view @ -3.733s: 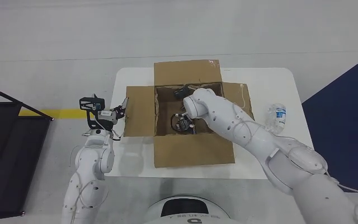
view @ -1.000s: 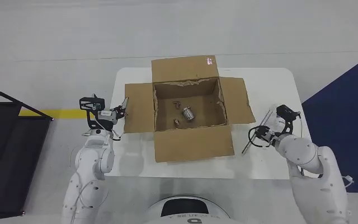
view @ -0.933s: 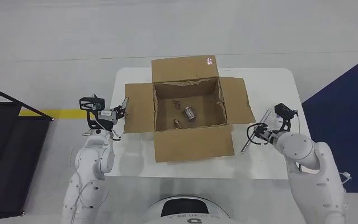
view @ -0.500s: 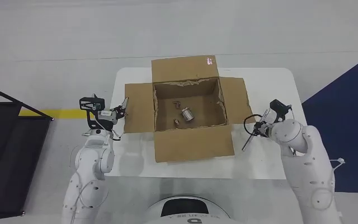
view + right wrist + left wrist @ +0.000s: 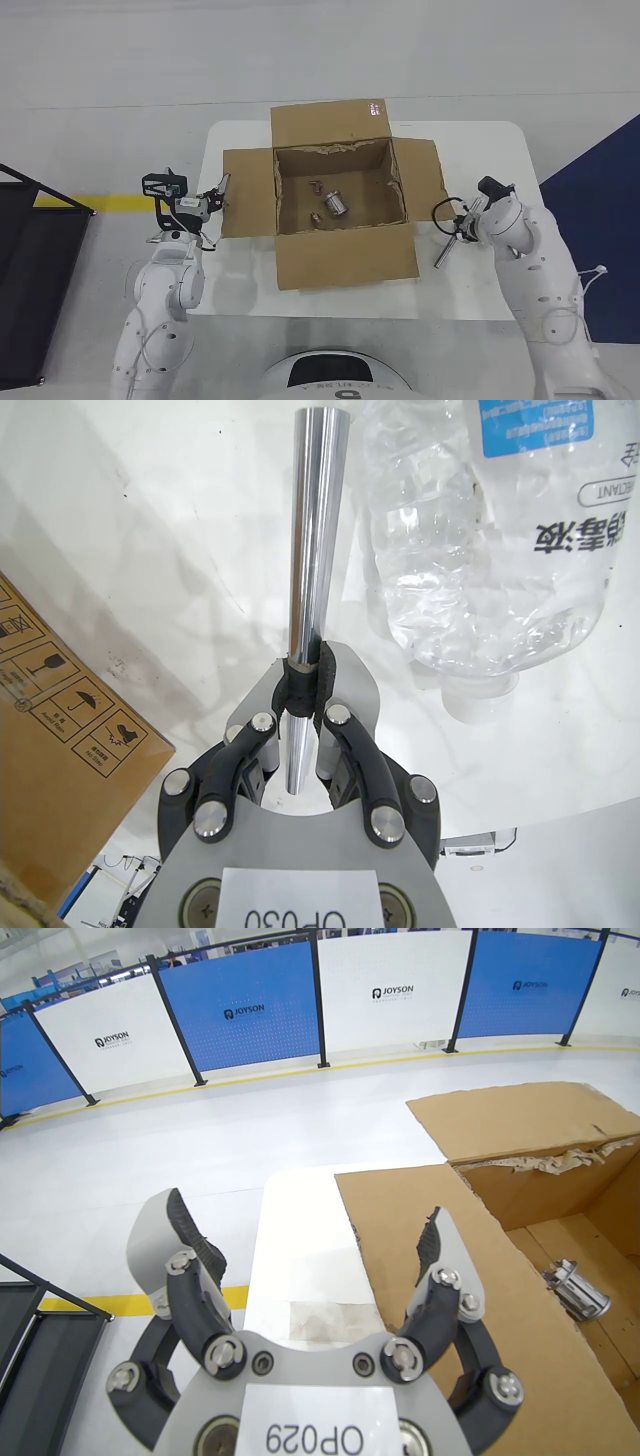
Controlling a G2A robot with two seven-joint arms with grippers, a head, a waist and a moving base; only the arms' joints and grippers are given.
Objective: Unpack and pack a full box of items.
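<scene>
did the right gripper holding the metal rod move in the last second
Yes. The right gripper, shut on the metal rod, has drawn closer to the cardboard box, toward its near flap, in the top view.

A polished metal rod was seen running through the middle of the frame, clamped near its middle between the black pads of the right gripper. A clear plastic water bottle with a blue label was laid on the white table just beside the rod, its cap turned toward the gripper. A printed corner of the cardboard box was cut off at the frame's edge.
</scene>
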